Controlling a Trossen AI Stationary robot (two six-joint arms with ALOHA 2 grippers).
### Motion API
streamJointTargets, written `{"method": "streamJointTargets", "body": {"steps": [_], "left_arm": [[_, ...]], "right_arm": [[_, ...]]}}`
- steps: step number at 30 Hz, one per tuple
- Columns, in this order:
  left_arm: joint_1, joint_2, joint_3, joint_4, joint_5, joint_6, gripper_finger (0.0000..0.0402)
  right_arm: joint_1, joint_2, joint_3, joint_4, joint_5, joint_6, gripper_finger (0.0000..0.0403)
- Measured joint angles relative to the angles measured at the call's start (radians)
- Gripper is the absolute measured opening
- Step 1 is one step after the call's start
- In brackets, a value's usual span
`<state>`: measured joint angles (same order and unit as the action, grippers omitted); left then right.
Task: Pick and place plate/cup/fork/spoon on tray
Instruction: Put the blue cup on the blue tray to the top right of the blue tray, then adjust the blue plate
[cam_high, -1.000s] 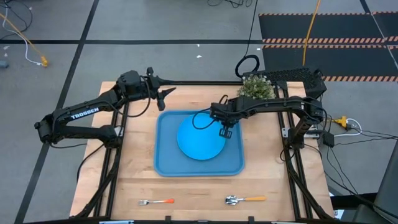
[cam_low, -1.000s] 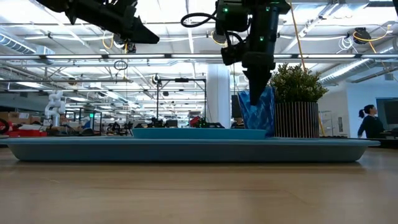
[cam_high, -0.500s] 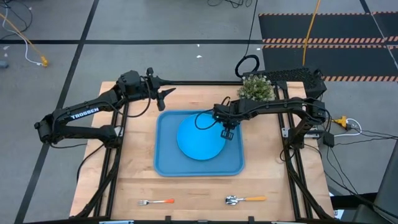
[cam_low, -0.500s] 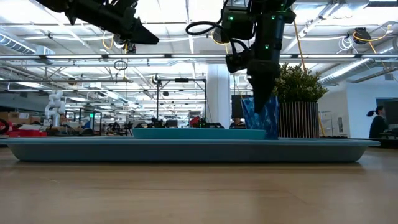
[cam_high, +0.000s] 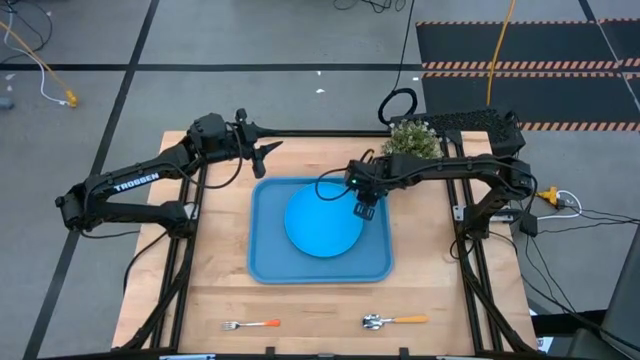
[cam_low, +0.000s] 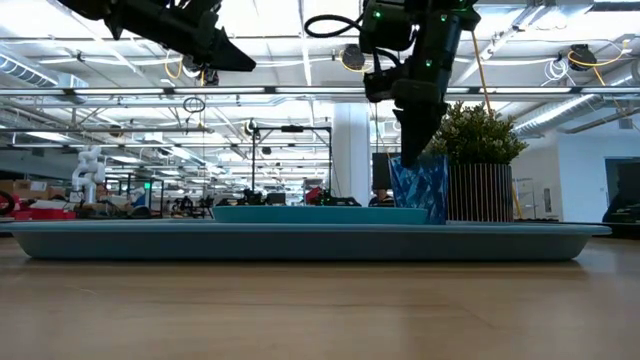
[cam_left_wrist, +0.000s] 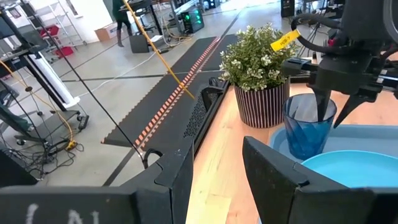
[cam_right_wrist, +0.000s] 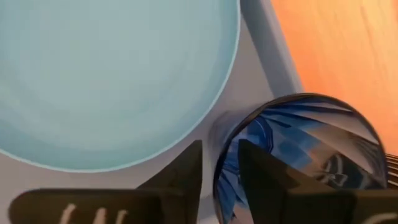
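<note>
We judge the task about half done. The plate (cam_high: 323, 226) lies flat on the tray (cam_high: 268, 262) at the centre of the high view, and the cup (cam_low: 418, 187) stands upright on the tray's upper right corner, just beside the plate's rim and in front of the potted plant (cam_high: 411, 140).

The right gripper (cam_high: 364, 209) hangs over the cup. In its wrist view one finger is inside the cup's rim and the other outside it, with the wall between them, and there is a narrow gap between the fingers. The jaws have let go of the wall. The cup's base looks level with the tray in the low view, so we take the cup as placed.

The left gripper (cam_high: 262, 148) waits at the upper left of the surface, off the tray, its jaws spread and holding nothing.

What is left lies along the bottom of the high view: the fork (cam_high: 250, 325) at lower left and the spoon (cam_high: 394, 321) at lower centre, both on the bare surface, well apart from the tray.
</note>
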<state>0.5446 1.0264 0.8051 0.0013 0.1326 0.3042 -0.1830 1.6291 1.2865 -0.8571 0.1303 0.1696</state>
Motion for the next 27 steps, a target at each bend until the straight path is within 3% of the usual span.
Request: {"method": "streamJointTargets", "body": {"steps": [6, 13, 20, 27], "left_arm": [[0.000, 0.000, 0.000, 0.000, 0.000, 0.000, 0.0143], [0.000, 0.000, 0.000, -0.014, -0.001, 0.003, 0.0143], [0.000, 0.000, 0.000, -0.021, -0.002, 0.013, 0.0143], [0.000, 0.000, 0.000, -0.011, -0.002, -0.033, 0.0143]], "right_arm": [[-0.001, -0.005, 0.000, 0.000, 0.052, -0.007, 0.0121], [0.020, -0.097, 0.001, 0.006, 0.038, 0.031, 0.0128], [0.144, -0.209, 0.003, 0.015, -0.004, 0.186, 0.0128], [0.278, -0.177, 0.003, 0.090, 0.001, 0.329, 0.0128]]}}
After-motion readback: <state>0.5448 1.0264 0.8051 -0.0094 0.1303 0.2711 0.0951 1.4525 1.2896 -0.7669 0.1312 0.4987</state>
